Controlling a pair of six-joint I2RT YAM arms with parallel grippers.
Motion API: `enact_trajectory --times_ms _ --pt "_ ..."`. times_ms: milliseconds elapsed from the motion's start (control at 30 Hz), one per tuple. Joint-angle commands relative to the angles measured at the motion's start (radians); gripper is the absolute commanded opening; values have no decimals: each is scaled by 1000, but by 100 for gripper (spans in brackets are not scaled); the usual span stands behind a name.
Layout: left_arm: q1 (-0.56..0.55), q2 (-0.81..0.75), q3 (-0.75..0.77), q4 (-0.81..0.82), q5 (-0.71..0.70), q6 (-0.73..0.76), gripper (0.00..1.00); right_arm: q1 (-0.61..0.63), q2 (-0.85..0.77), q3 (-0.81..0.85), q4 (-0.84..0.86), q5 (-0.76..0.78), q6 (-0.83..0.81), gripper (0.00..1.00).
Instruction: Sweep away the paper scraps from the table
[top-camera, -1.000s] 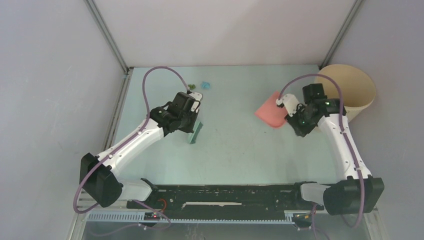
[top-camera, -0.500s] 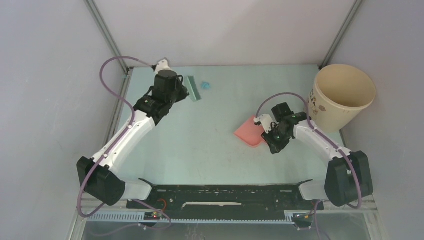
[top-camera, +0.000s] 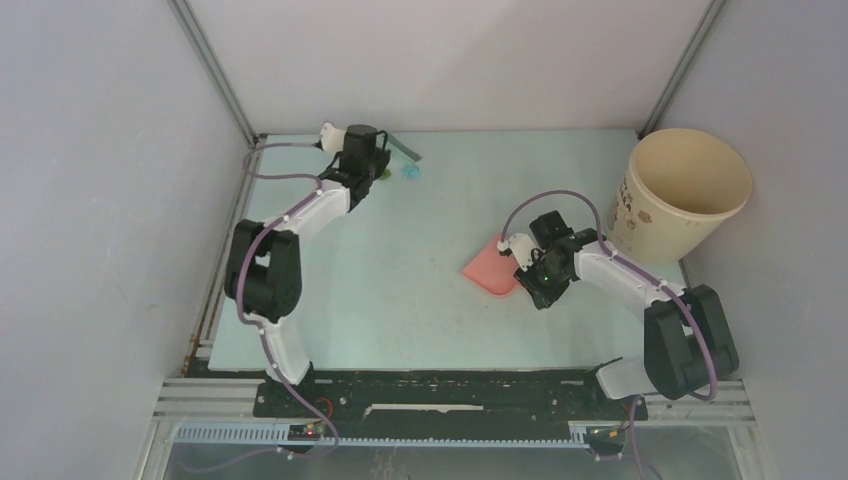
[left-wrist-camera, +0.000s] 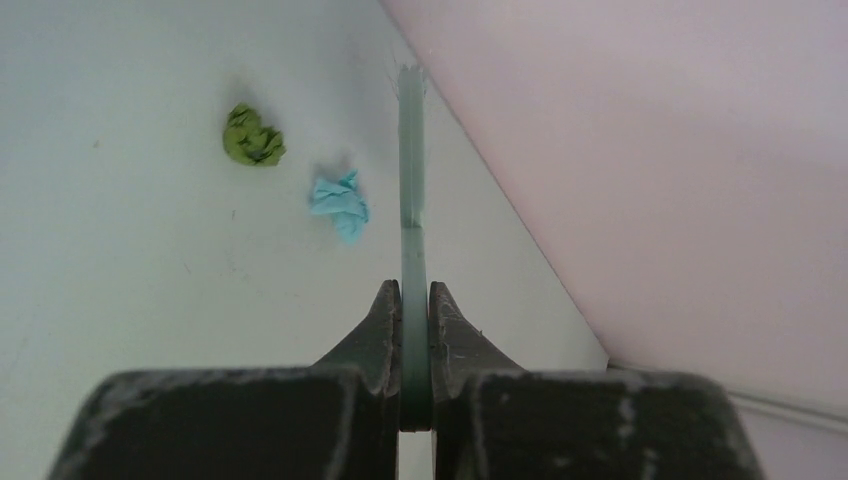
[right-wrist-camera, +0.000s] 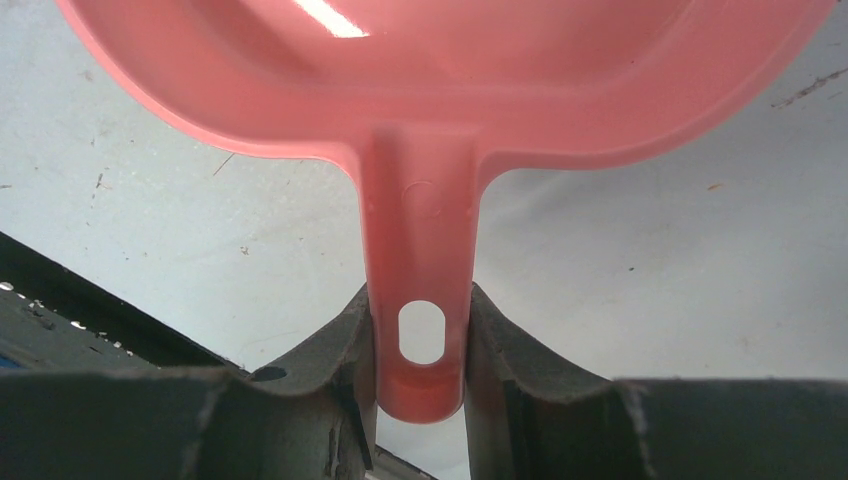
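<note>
Swinging further back, our left gripper (left-wrist-camera: 414, 300) now clamps the teal brush (left-wrist-camera: 411, 150) near the table's (top-camera: 420, 320) far-left corner, with a green paper scrap (left-wrist-camera: 252, 136) and a light blue paper scrap (left-wrist-camera: 340, 205) lying just beside it. Our right gripper (right-wrist-camera: 420, 300) pinches the pink dustpan's (right-wrist-camera: 420, 60) handle, the pan resting mid-table.

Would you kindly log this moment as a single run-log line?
left gripper: shut on brush | right gripper: shut on dustpan | green scrap, blue scrap: on table beside brush

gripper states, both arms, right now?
left gripper: closed, holding the teal brush.
right gripper: closed, holding the pink dustpan by its handle.
</note>
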Motion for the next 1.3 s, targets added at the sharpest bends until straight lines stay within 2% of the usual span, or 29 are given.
enact_trajectory --times_ms 0,133,300,567,767,933,1067,1167,1267 --pt "18 71 39 81 0 -241 0 16 18 -4 31 7 7 0" --pt "28 85 -35 119 0 -329 0 19 14 -4 32 0 4 0" --pt "39 7 -159 107 -2 -334 0 41 30 -5 31 18 -1 0" --pt "39 -260 -516 106 -14 -410 0 73 33 -6 29 37 -1 0" --pt "27 -522 -793 70 6 -402 0 90 43 -4 27 43 -4 0" --pt "16 -815 -881 -121 43 -267 0 127 52 -5 21 62 -5 0" --pt "14 -1023 -873 -308 76 -136 0 133 50 -5 17 63 -5 0" --pt "15 -1115 -814 -434 111 -36 0 134 48 -5 17 61 -5 0" --pt "15 -1103 -693 -499 133 207 0 139 49 -5 15 65 -6 0"
